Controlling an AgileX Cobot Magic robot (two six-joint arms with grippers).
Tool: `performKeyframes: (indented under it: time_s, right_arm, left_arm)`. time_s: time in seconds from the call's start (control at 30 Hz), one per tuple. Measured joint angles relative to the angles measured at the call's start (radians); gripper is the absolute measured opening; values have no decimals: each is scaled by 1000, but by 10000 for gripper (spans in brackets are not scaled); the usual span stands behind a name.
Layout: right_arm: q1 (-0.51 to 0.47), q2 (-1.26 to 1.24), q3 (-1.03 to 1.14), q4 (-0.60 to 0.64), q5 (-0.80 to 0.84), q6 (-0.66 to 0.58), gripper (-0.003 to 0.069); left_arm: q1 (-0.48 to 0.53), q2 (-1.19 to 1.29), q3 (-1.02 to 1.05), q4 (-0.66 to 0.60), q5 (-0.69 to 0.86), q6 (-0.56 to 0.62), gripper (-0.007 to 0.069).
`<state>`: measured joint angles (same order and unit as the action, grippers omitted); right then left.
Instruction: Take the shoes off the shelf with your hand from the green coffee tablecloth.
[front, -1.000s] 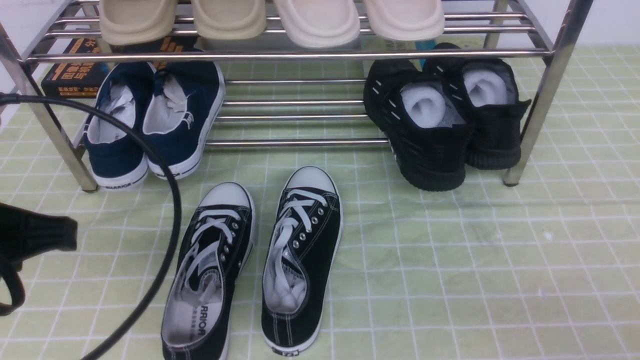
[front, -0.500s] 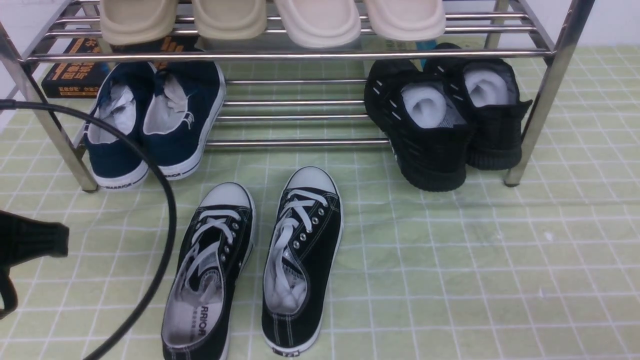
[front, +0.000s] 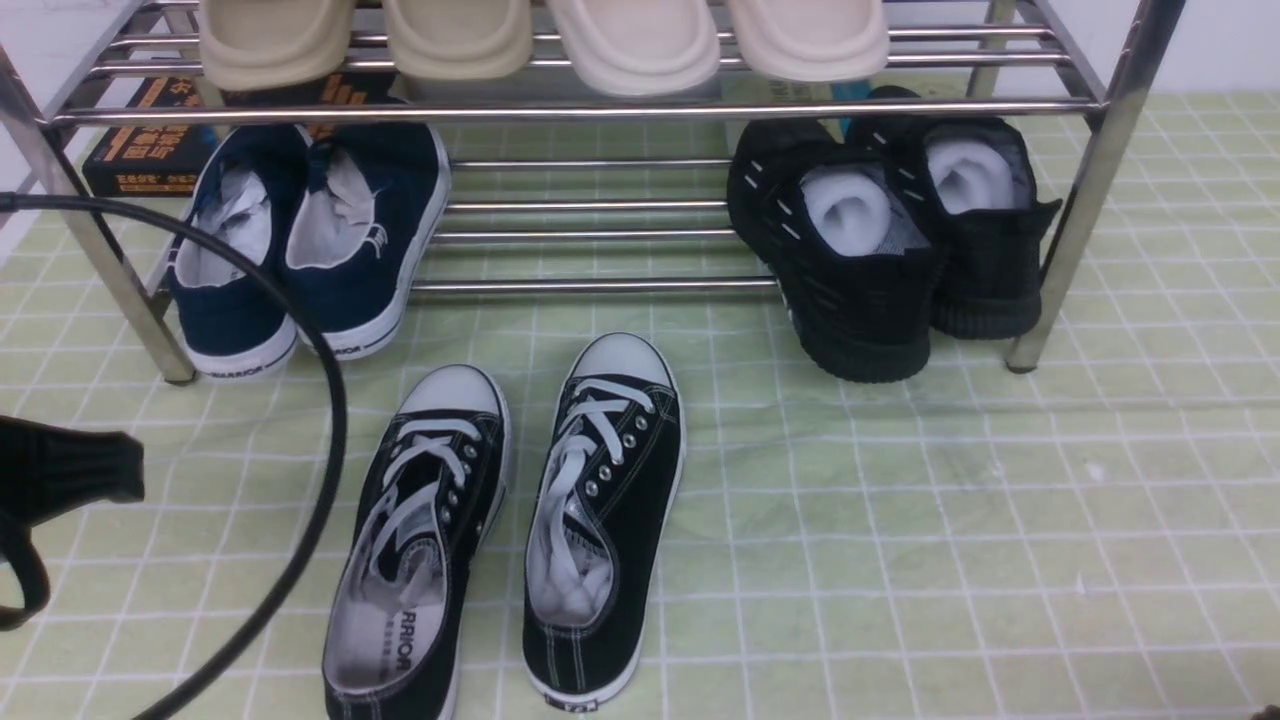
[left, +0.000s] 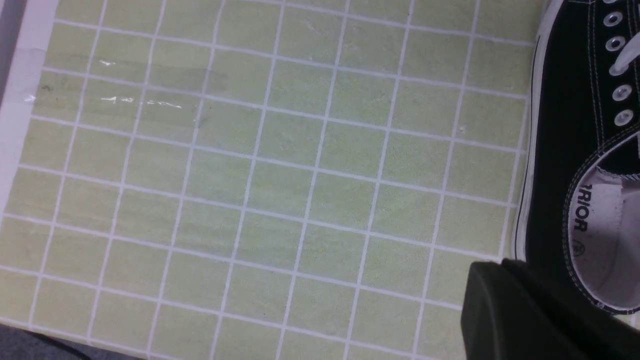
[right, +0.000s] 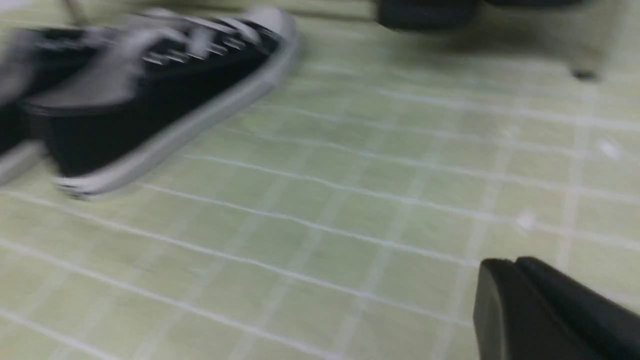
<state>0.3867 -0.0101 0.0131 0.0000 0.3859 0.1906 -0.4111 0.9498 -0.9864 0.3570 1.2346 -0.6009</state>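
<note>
The pair of black canvas shoes stands on the green checked tablecloth (front: 950, 520) in front of the shelf (front: 600, 108), toes toward it: left shoe (front: 415, 560), right shoe (front: 600, 520). My left gripper (front: 130, 468) hangs at the far left edge, apart from the left shoe. In the left wrist view its fingers (left: 480, 285) are pressed together and empty, beside that shoe's heel opening (left: 565, 150). In the blurred right wrist view my right gripper (right: 492, 290) is shut and empty, low over the cloth, well away from the right shoe (right: 165, 85).
On the shelf's lower tier are navy sneakers (front: 300, 240) at left and black knit sneakers (front: 880, 240) at right. Beige slippers (front: 540, 40) sit on the top tier. A black cable (front: 330, 440) loops over the cloth by the left shoe. The cloth's edge (left: 20, 100) shows in the left wrist view.
The left gripper and its cable have drifted slightly leftward. The shoes have not moved.
</note>
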Motion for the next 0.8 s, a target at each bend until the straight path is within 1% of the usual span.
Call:
performKeyframes:
  time_s: [0.03,0.07,0.13,0.17,0.2,0.23,0.27,0.3,0.37,0.43,0.53,0.63,0.8]
  right_arm:
    - [-9,-1,0,0,1,0,38]
    - [-42,0,0,0,7,0,38]
    - [-151,0,-1,24,16,1,43]
    - [-151,0,-1,26,16,1,43]
    - [-210,0,-1,31,16,1,46]
    - [-224,0,-1,31,16,1,46]
    - [-276,0,-1,31,16,1,48]
    - [-281,0,-1,31,16,1,48]
    - [-338,0,-1,31,17,1,50]
    - [-359,0,-1,31,17,1,53]
    - [-365,0,-1,31,17,1,56]
    - [-365,0,-1,31,17,1,59]
    - [-365,0,-1,31,17,1,68]
  left_arm:
    - [0,0,0,0,0,0,12]
    - [0,0,0,-1,0,0,12]
    - [0,0,0,-3,0,0,15]
    - [0,0,0,-3,0,0,15]
    - [0,0,0,-3,0,0,16]
    - [0,0,0,-3,0,0,17]
    - [0,0,0,-3,0,0,17]
    - [0,0,0,-3,0,0,18]
    - [0,0,0,-3,0,0,18]
    - [0,0,0,-3,0,1,20]
    - [0,0,0,-3,0,11,21]
    - [0,-16,-2,-3,0,64,24]
    - [0,-104,-8,-6,0,195,27]
